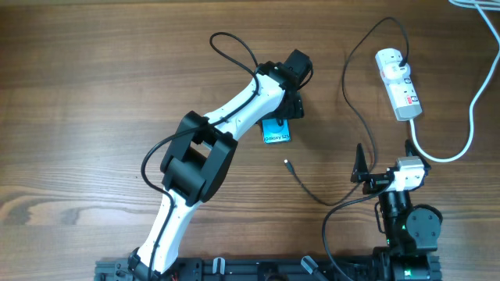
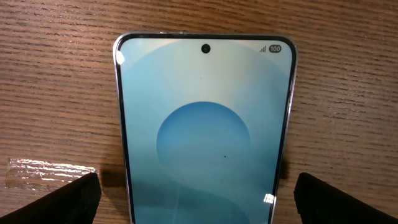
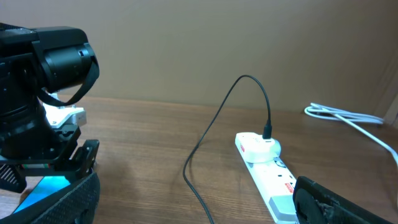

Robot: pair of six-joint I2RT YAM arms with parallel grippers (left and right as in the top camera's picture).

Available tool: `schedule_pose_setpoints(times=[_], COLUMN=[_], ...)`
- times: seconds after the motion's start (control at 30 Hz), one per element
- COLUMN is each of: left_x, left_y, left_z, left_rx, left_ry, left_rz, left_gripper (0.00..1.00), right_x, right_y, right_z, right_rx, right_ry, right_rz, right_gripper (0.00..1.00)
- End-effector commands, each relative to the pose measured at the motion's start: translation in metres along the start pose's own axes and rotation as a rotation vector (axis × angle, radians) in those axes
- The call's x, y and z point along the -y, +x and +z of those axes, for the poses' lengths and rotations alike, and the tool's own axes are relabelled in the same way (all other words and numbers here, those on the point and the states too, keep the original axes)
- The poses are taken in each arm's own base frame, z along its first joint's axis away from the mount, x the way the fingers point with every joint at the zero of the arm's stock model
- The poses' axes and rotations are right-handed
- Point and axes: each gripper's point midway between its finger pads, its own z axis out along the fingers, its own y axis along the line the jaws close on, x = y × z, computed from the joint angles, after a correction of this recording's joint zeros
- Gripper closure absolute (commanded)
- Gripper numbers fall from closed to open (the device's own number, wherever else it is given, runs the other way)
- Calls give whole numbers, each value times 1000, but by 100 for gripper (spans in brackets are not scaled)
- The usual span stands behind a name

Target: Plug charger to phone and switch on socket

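Note:
The phone (image 1: 275,133) lies flat on the wooden table, screen up and lit teal; it fills the left wrist view (image 2: 205,124). My left gripper (image 1: 281,115) hovers over it, open, with a finger on either side of the phone (image 2: 199,202) and a gap at each edge. The charger cable's metal tip (image 1: 287,163) lies loose on the table just below the phone. The cable loops right and up to a white plug in the socket strip (image 1: 398,84). My right gripper (image 1: 361,168) is open and empty, beside the cable (image 3: 211,130) and near the socket (image 3: 273,171).
A thick white cord (image 1: 461,144) curves from the socket strip off the top right edge. A bit of clear tape (image 2: 43,171) is stuck to the table left of the phone. The left arm (image 3: 43,93) stands at the left of the right wrist view.

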Motion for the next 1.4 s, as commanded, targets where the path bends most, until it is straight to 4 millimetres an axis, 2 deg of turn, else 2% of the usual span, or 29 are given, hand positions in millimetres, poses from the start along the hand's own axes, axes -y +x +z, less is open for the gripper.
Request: schedule_pose_setpoints(times=[0.0,0.3,0.47,0.57,0.7,0.93,1.13,1.27,1.37], left_x=[2,-5,-5,-6,-6,-5,-2,-2,-2], left_y=[4,15,16,15,15,17,19,19,19], left_z=[10,33,33,33,33,33,33,33,33], left_rx=[-25,-73,-74,-76,-75,-83,-96,-96,-95], left_ry=[4,-37,-38,-39,-38,-31,-17,-17,-16], left_rz=[17,22,23,20,20,20,20,20,20], left_gripper=[0,0,1,10,14,9,12,22,24], right_x=[1,1,1,1,1,1,1,1,1], right_y=[-1,-1,-1,-1,-1,-1,-1,-1,-1], right_z=[0,0,0,0,0,0,0,0,0], right_rx=[4,4,4,4,4,4,4,4,4], right_ry=[4,4,4,4,4,4,4,4,4], right_rz=[12,12,12,12,12,12,12,12,12], right_gripper=[0,0,0,0,0,1,0,0,0])
